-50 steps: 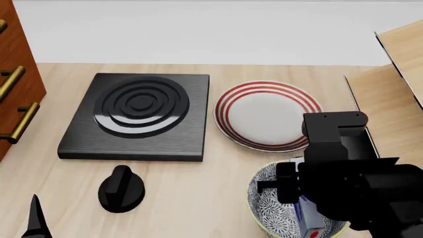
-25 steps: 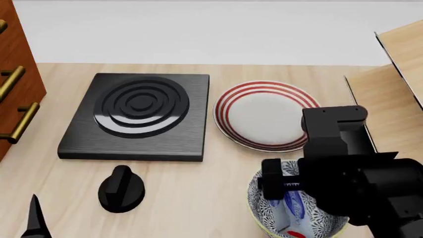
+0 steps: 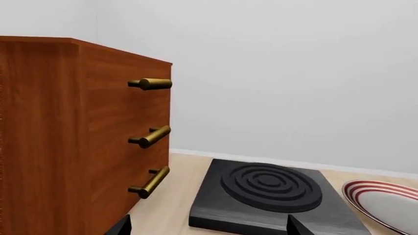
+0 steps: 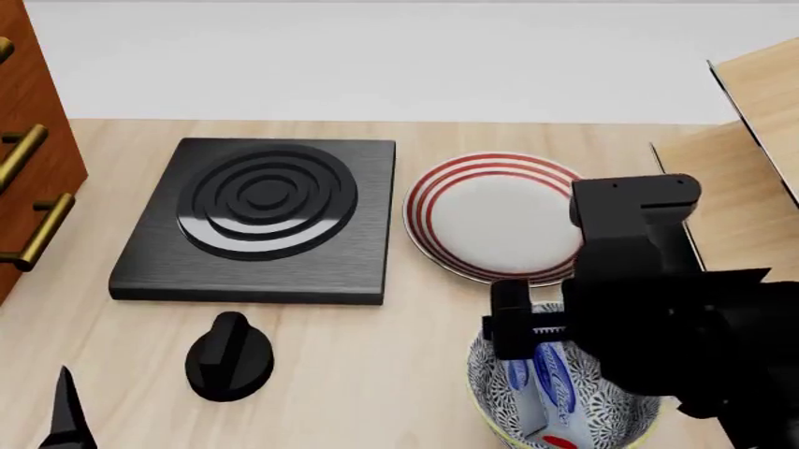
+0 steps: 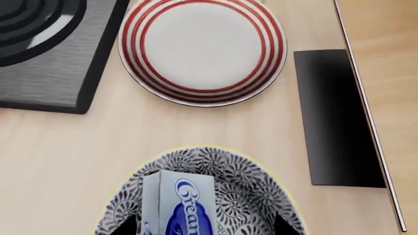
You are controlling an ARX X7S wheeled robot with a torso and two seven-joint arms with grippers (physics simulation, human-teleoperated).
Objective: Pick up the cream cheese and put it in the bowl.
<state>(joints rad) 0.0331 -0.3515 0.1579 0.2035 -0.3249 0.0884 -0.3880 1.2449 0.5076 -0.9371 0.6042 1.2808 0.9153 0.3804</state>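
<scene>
The cheese [image 4: 545, 385] lies tilted inside the bowl [image 4: 489, 385], red end toward the front edge of the surface [image 4: 374, 365], at its front right; the right end effector [image 4: 549, 351] hangs just above the bowl, and I cannot tell whether its fingers are spread; the plate [image 4: 500, 215] sits behind the bowl, beside the burner [image 4: 262, 217]; the left end effector [image 3: 205, 227] shows two tips set apart, holding nothing.

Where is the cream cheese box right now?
The cream cheese is inside the bowl, leaning on its wall, at the head view's lower right, near the plate.
</scene>
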